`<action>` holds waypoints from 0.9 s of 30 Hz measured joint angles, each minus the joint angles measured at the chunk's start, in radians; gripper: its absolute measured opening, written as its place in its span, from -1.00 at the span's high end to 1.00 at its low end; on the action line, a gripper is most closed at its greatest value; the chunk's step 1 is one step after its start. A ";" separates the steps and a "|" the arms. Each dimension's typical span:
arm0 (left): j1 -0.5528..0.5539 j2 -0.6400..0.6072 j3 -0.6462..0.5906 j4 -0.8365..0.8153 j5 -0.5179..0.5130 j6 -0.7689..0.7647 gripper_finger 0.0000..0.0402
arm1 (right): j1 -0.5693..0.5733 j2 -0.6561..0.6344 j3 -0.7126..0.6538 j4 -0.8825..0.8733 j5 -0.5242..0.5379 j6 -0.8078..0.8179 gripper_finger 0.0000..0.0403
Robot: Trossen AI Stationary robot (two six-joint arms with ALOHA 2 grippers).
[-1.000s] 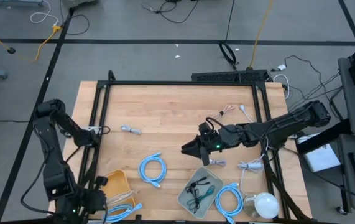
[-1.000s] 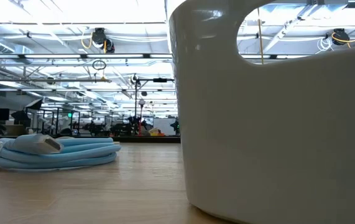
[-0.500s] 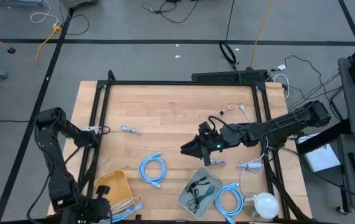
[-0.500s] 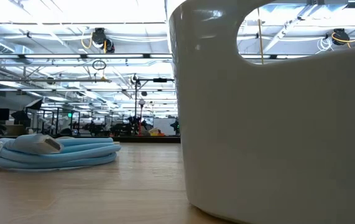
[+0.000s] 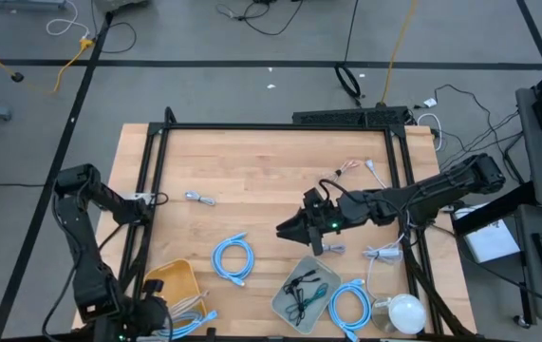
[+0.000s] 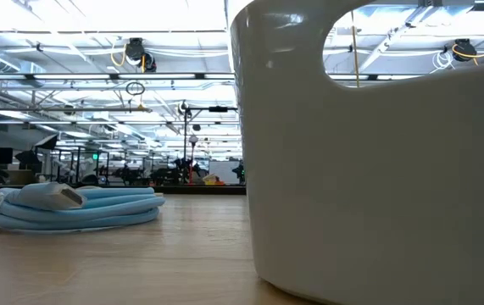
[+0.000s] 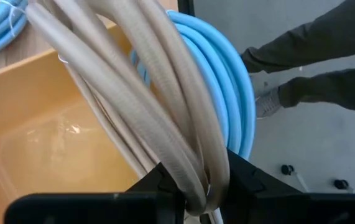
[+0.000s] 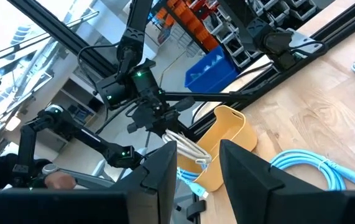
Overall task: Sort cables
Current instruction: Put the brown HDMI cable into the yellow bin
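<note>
now beige cable (image 7: 165,106) sits pinched in left hand (image 7: 196,186).

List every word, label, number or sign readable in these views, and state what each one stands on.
None can be read in any view.
The grey bin, the yellow bin and the light-blue cable show no print.
The boxes on the shelves beyond the table are too far off to show any lettering.
The left gripper, shut on the beige cable, bears no marking.
</note>
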 joint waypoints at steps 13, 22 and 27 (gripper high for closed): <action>0.000 0.000 0.000 0.009 0.063 0.022 0.59 | 0.003 0.000 0.000 0.000 0.007 0.001 0.43; 0.003 0.000 0.000 -0.012 0.061 -0.001 0.40 | 0.003 0.000 0.000 0.000 0.028 0.001 0.43; 0.003 0.000 0.000 -0.029 0.060 -0.034 0.27 | 0.003 0.000 0.000 -0.001 0.031 0.001 0.43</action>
